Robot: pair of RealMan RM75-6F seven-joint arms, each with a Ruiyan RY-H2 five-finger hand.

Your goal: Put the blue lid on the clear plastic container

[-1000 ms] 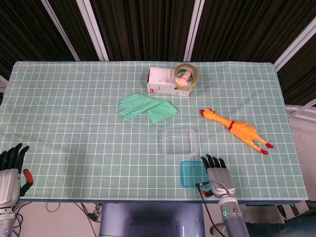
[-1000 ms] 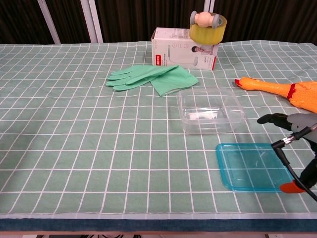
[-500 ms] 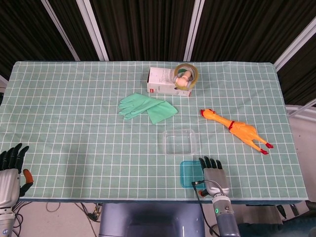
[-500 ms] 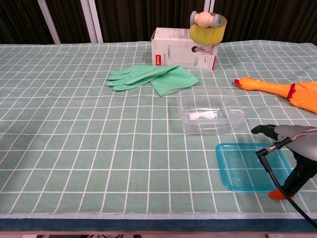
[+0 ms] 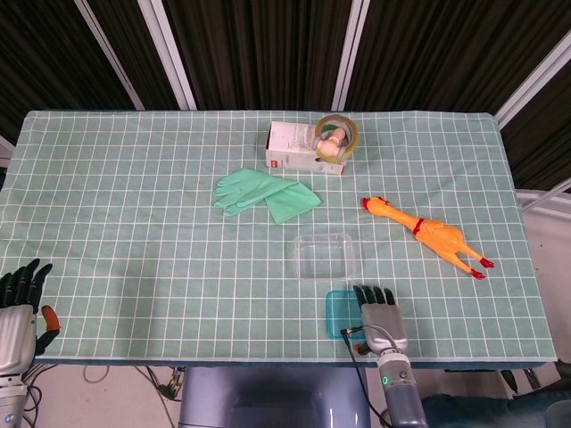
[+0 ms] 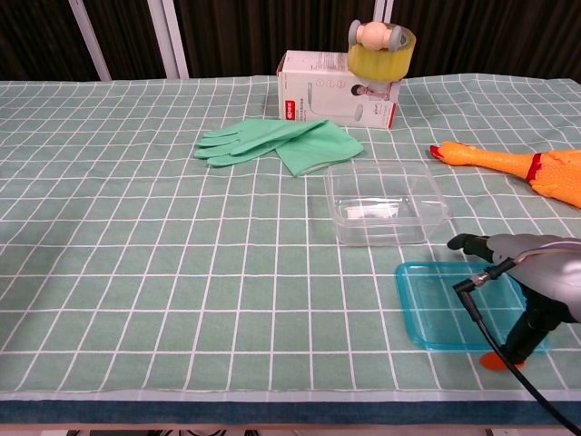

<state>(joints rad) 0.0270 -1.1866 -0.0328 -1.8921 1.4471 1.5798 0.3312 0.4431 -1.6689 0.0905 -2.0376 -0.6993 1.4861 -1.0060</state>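
right hand [image 6: 531, 277] spread over blue lid [image 6: 445, 304] at table edge | clear plastic container [image 6: 385, 202] just beyond fingertips; gap between

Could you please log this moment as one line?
right hand: over blue lid, no grip | left hand: idle, open | clear plastic container: uncovered

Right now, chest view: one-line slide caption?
Right hand poised over the blue lid, which lies flat just in front of the open clear container on the green checked tablecloth.
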